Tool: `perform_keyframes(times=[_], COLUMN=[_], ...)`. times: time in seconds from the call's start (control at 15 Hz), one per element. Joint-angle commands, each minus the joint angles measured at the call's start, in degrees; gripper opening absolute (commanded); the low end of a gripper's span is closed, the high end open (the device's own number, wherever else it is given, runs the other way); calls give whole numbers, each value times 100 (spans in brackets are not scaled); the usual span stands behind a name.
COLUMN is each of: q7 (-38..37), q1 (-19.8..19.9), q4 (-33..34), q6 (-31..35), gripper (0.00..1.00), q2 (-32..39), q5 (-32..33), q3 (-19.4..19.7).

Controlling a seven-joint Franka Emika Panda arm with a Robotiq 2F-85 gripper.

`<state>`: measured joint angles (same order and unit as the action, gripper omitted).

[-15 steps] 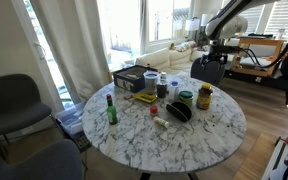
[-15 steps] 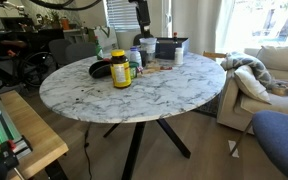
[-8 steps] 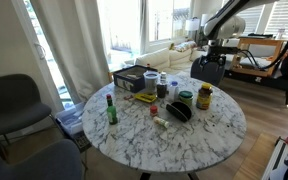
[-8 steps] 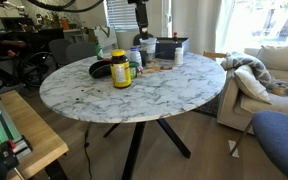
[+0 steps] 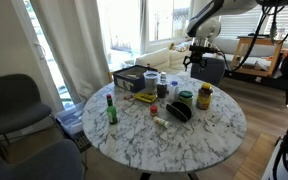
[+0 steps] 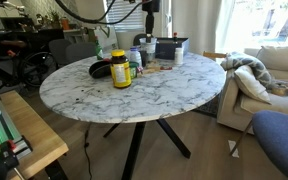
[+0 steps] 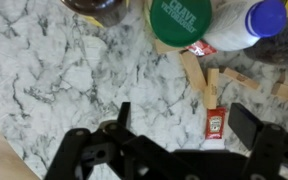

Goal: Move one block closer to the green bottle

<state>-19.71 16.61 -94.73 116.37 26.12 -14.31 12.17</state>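
Observation:
The green bottle (image 5: 111, 108), slim with a red cap, stands near the table edge in an exterior view; it is out of the wrist view. Several pale wooden blocks (image 7: 199, 72) lie on the marble in the wrist view, beside a red ketchup packet (image 7: 215, 123). My gripper (image 7: 184, 125) is open and empty, high above the table, with the packet between its fingers in the picture. It also shows in both exterior views (image 5: 195, 58) (image 6: 150, 22), over the far cluster of jars.
On the round marble table (image 5: 214, 140) stand a jar with a yellow lid (image 5: 204, 96) (image 6: 120, 70), a green-lidded jar (image 7: 180, 18) (image 5: 186, 99), a white bottle with a blue cap (image 7: 246, 20) and a dark box (image 5: 132, 78). Chairs and a sofa surround the table.
The arm has swung in from beyond the table, and the open gripper now hangs over the jars and blocks. Nothing on the table has moved.

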Motion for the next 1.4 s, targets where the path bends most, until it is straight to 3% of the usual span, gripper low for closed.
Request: perform_keyframes(times=[0.0,0.07,0.13,0.47,0.6,0.87,1.33], q7=[-421,-426,-239,-345,-87,-249,-462], q1=[-67,-47,-46,-64,11,-146,-147], q4=[1431,1730,937,1577,1724,1962,2144], q6=[-339,-432,-129,-226,-432,-346,-504], gripper=[100,100,100,100,100,100,100], q2=[1054,1262,684,1197,1418,1904,2257], q5=[92,51,18,31,-299,-439,-122], q3=[7,-41,-18,-53,-347,-559,-244])
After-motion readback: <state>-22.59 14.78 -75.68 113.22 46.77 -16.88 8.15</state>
